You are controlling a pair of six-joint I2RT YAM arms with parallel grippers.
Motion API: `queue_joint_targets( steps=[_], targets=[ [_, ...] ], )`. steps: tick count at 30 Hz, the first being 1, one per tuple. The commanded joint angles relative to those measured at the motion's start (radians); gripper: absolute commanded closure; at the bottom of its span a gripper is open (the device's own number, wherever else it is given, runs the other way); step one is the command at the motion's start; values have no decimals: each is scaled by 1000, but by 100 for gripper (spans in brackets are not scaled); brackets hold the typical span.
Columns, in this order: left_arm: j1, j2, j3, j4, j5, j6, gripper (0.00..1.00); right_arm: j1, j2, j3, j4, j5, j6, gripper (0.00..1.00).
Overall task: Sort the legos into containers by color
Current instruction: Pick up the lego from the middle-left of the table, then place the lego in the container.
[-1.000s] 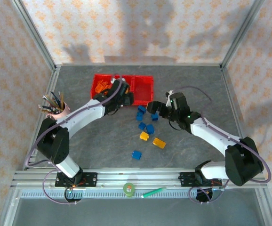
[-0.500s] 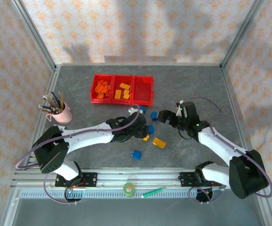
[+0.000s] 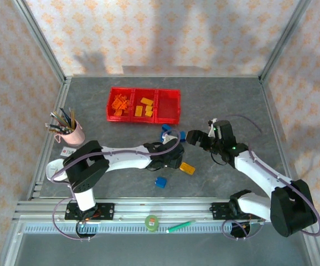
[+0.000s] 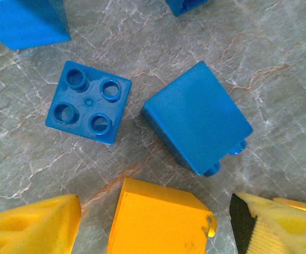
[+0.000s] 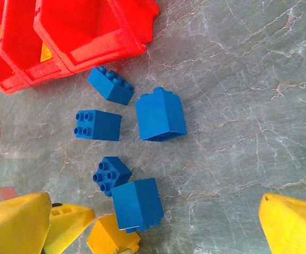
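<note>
Left gripper (image 4: 153,207) spread apart astride a small yellow plastic brick (image 4: 155,227) on the grey marbled tabletop (image 4: 280,63) — not pinching it. Nearby, a blue plastic brick (image 4: 195,124) lies tipped, studs sideways. Right gripper (image 5: 155,198) gapes wide — empty.

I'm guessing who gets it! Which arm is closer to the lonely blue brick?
Left. Its jaws sit just behind the lone blue brick; the right arm's jaws are farther back, to the right.

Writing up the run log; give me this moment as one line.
left gripper open astride yellow brick | right gripper open, empty | blue bricks loose on table
</note>
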Motion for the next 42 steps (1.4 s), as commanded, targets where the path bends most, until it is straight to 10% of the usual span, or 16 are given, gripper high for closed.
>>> queue_joint_targets(
  steps=[1,23,42],
  targets=[
    [-4,37,32,1,-41,-16,28,-9,-20,-2,-6,-3,-16,0],
    [21,-170,-39,-55,-129,-11,55,25,-9,45,47,-100,-29,0],
    [468,-15,298,-36,-170,217,58,120,132,190,145,-14,12,0]
  ],
)
